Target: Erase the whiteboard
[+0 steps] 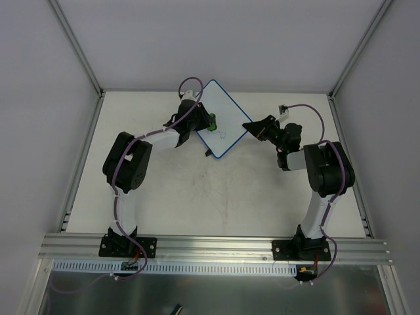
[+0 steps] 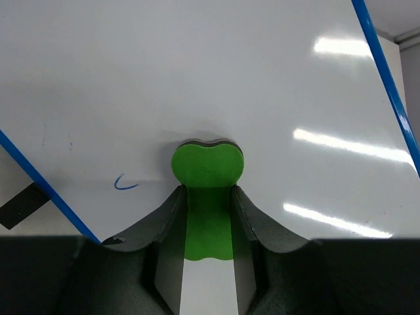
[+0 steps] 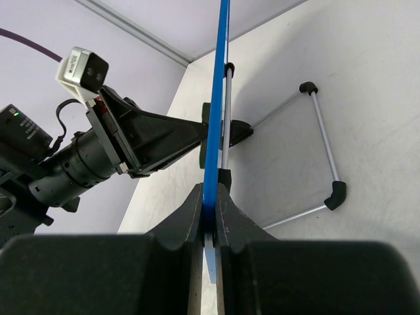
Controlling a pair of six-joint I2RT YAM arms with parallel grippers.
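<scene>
In the overhead view, the left gripper (image 1: 205, 123) is seen at the left edge of the whiteboard (image 1: 218, 104). The board is located at the far middle of the table (image 1: 216, 197), between the two arms, with its corners turned like a diamond.

A green eraser (image 1: 211, 123) is clamped between this gripper's fingers. In the left wrist view the jaws are seen closed on its sides, and its rounded end is set against the white surface. Just left of the eraser, a short blue mark (image 2: 125, 184) is noted near the blue rim. Faint marks are also visible lower on the board in the overhead view. The rest of the surface is seen white, with glare.

At the board's right corner, the right gripper (image 1: 251, 126) is closed on the rim. In the right wrist view the rim is pinched edge-on between both fingers. A wire stand (image 3: 323, 141) with black feet is seen behind the board. Whether the feet are touching the table cannot be determined.
</scene>
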